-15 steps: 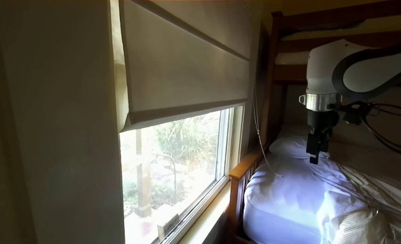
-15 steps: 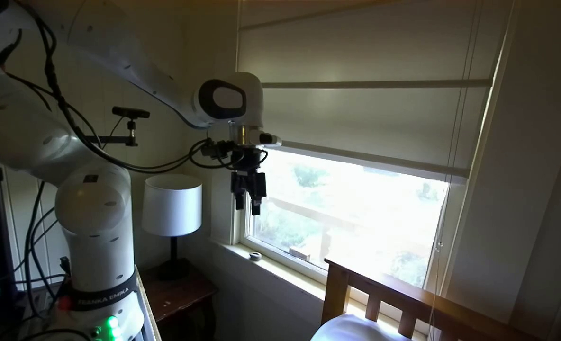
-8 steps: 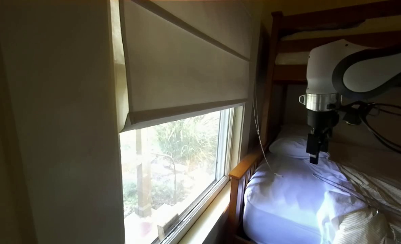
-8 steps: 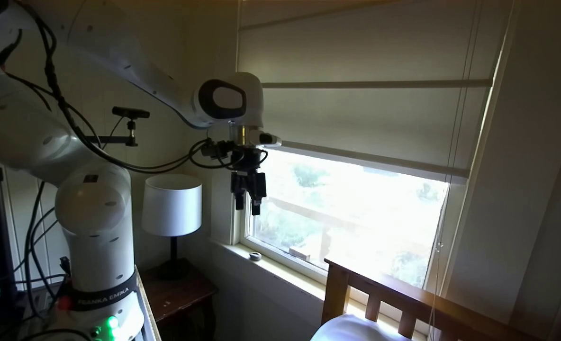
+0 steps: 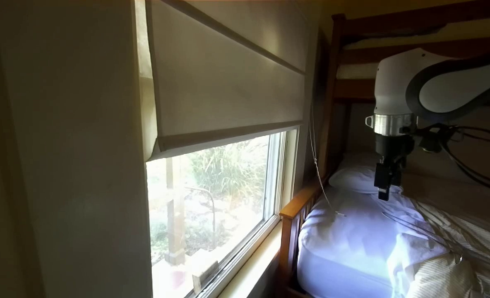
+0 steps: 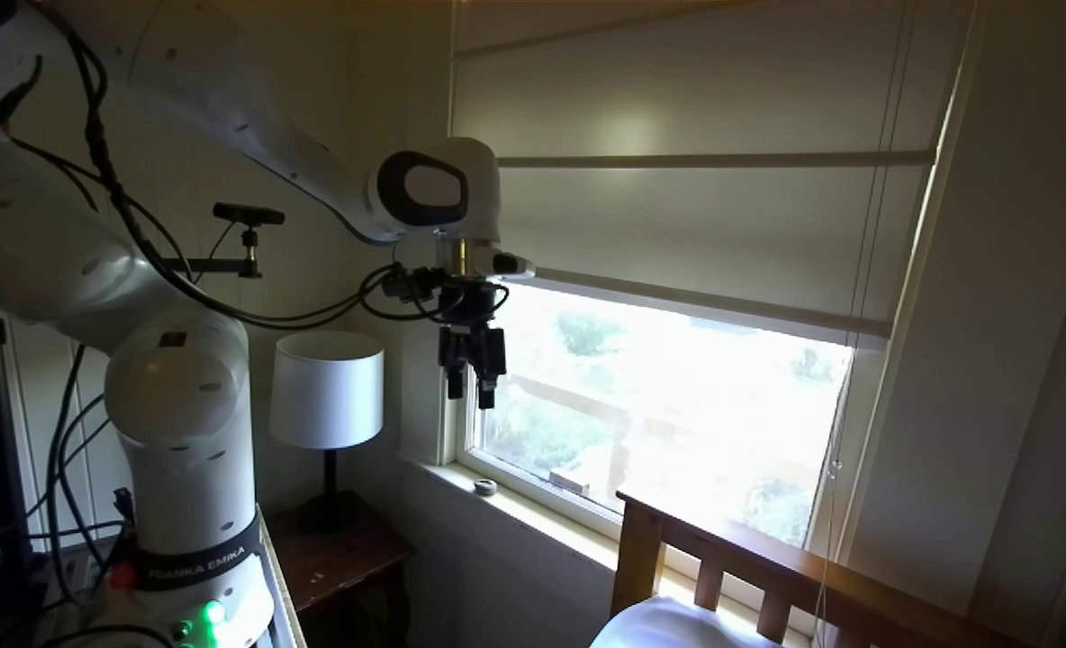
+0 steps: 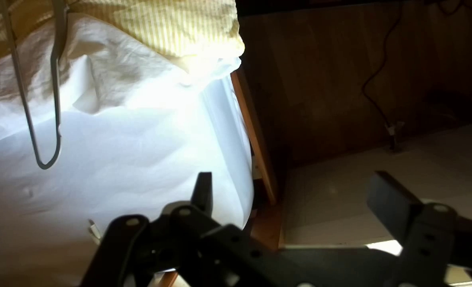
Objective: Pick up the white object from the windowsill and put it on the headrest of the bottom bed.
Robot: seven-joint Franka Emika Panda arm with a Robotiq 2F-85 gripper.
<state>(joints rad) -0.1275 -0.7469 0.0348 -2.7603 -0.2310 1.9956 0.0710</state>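
Note:
A small round white-grey object [image 6: 485, 487] lies on the pale windowsill [image 6: 551, 530] near the corner with the lamp. The sill also shows in an exterior view [image 5: 256, 265], but the object is not seen there. My gripper [image 6: 471, 400] hangs pointing down, well above the object, open and empty. In the wrist view its fingers [image 7: 297, 189] stand wide apart with nothing between them. The orange-brown headrest [image 6: 767, 551] stands beside the window and also shows in an exterior view [image 5: 303, 201]. The bottom bed [image 5: 344, 248] has rumpled white sheets and also shows in the wrist view [image 7: 140, 159].
A white-shaded lamp [image 6: 328, 391] stands on a dark wooden side table [image 6: 344, 558] near the arm. A beige blind [image 6: 695, 225] half covers the window. A thin blind cord [image 5: 317, 169] hangs over the headrest onto the bed. A looped metal thing [image 7: 56, 99] lies on the bed.

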